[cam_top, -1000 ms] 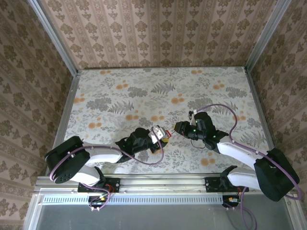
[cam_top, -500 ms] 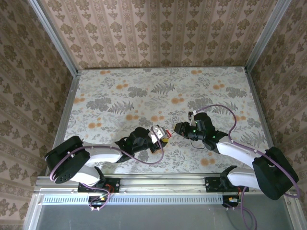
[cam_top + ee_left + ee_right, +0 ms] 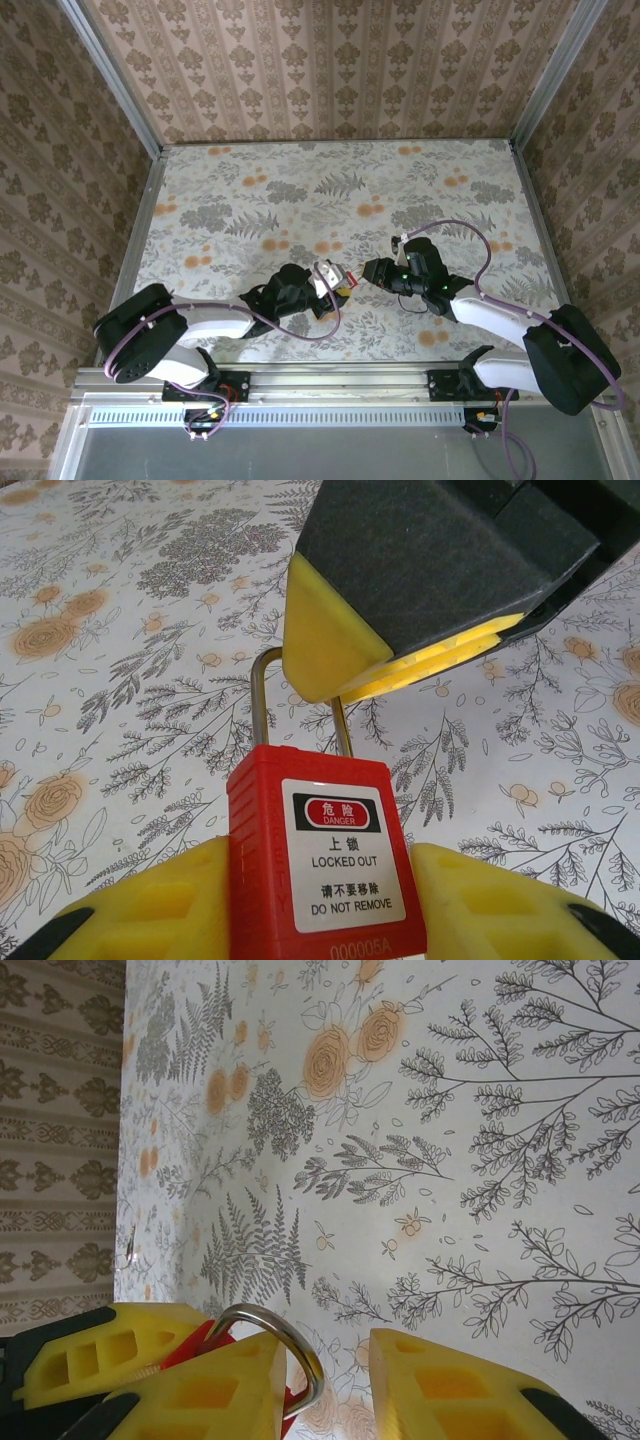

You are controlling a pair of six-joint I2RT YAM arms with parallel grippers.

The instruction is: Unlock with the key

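My left gripper (image 3: pixel 325 885) is shut on a red padlock (image 3: pixel 325 865) with a white "LOCKED OUT" label, its yellow fingers (image 3: pixel 150 905) pressing both sides of the body. The steel shackle (image 3: pixel 260 695) points away, toward my right gripper. In the top view the padlock (image 3: pixel 341 287) sits low over the table between my left gripper (image 3: pixel 325 284) and my right gripper (image 3: pixel 369 272). In the right wrist view my right gripper (image 3: pixel 328 1365) is open. The shackle (image 3: pixel 300 1345) curves past the inner edge of one finger, with a clear gap to the other. The key is hidden.
The floral tablecloth (image 3: pixel 330 200) stretches out behind both grippers. Patterned walls and metal rails (image 3: pixel 150 190) close in the left, right and far sides. The right arm's cable (image 3: pixel 470 232) loops above its wrist.
My right gripper has edged slightly left and closer to the padlock's shackle. My left gripper has kept its hold on the padlock almost without moving.
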